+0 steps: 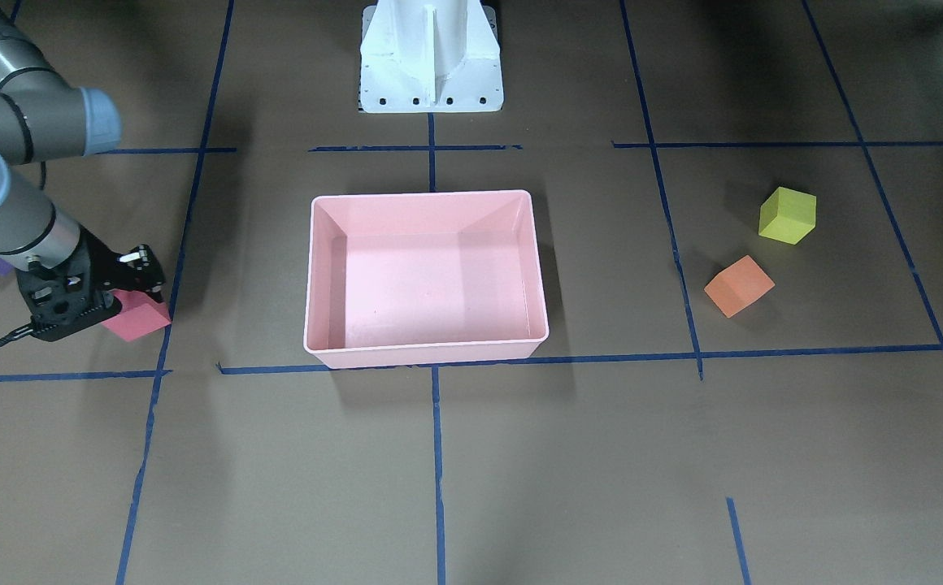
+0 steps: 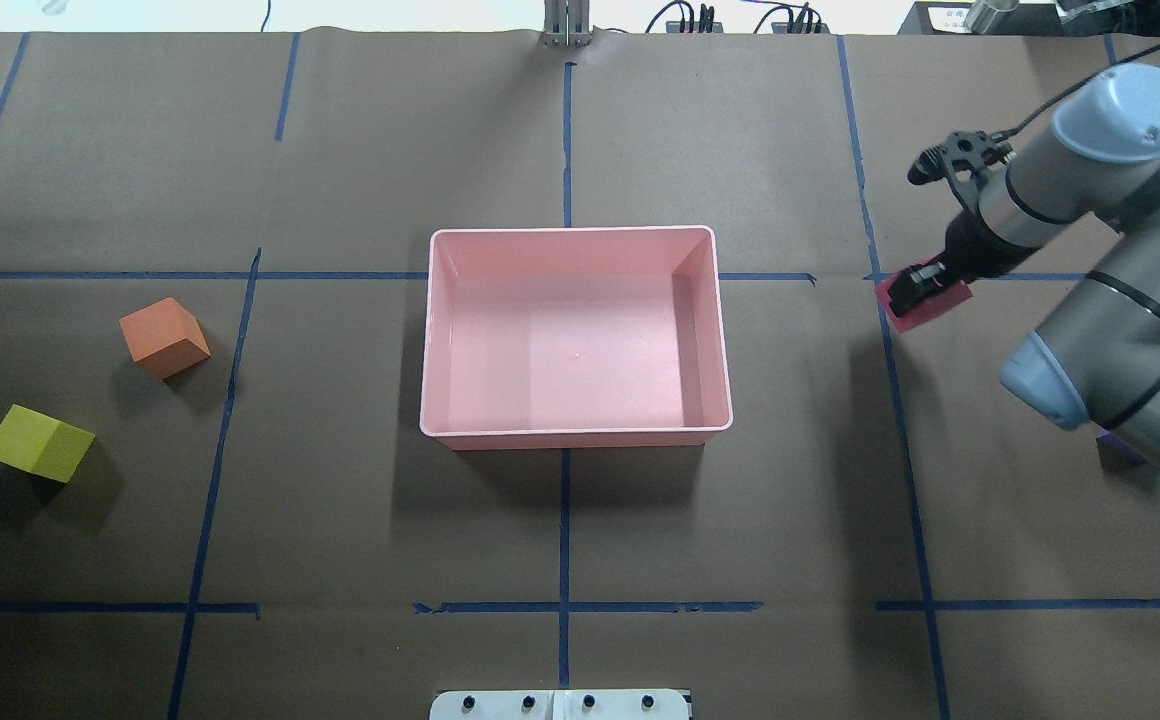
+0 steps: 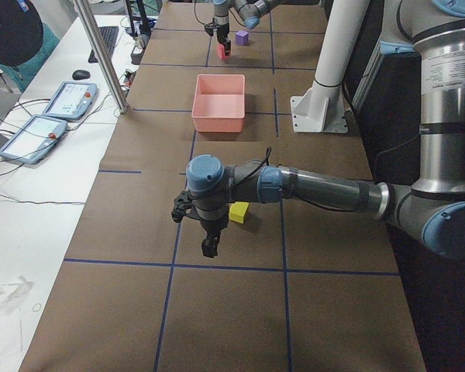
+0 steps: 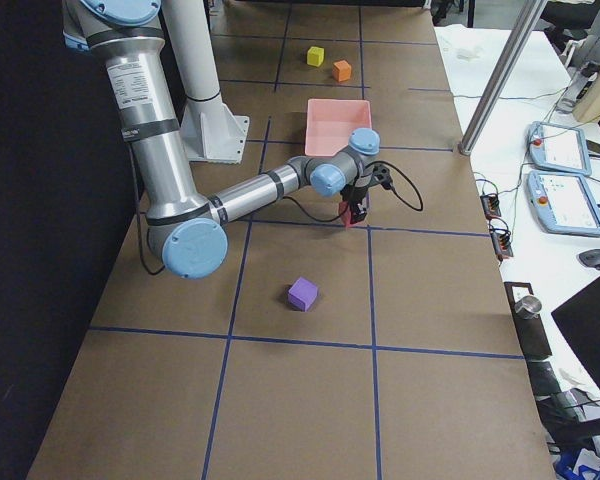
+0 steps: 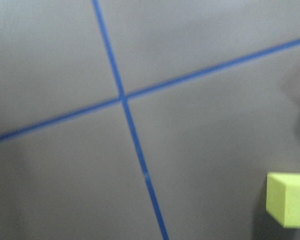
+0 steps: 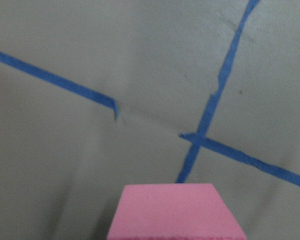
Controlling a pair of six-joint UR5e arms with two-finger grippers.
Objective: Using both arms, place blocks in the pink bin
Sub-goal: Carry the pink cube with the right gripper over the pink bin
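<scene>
The pink bin [image 1: 427, 351] stands empty at mid-table, also in the overhead view [image 2: 575, 433]. My right gripper [image 2: 925, 285] is shut on the red-pink block [image 1: 144, 321] low over the table, to the bin's side; the right wrist view shows the block [image 6: 175, 212] close below. The purple block [image 4: 302, 293] lies behind that arm. The orange block [image 2: 164, 337] and the yellow-green block [image 2: 38, 443] lie on the other side. My left gripper [image 3: 209, 246] shows only in the exterior left view, beside the yellow-green block [image 3: 239, 211]; I cannot tell if it is open.
The white pedestal base [image 1: 431, 57] stands behind the bin. Blue tape lines cross the brown table. Teach pendants [image 3: 70, 99] and a metal post [image 3: 101, 54] stand along the operators' edge.
</scene>
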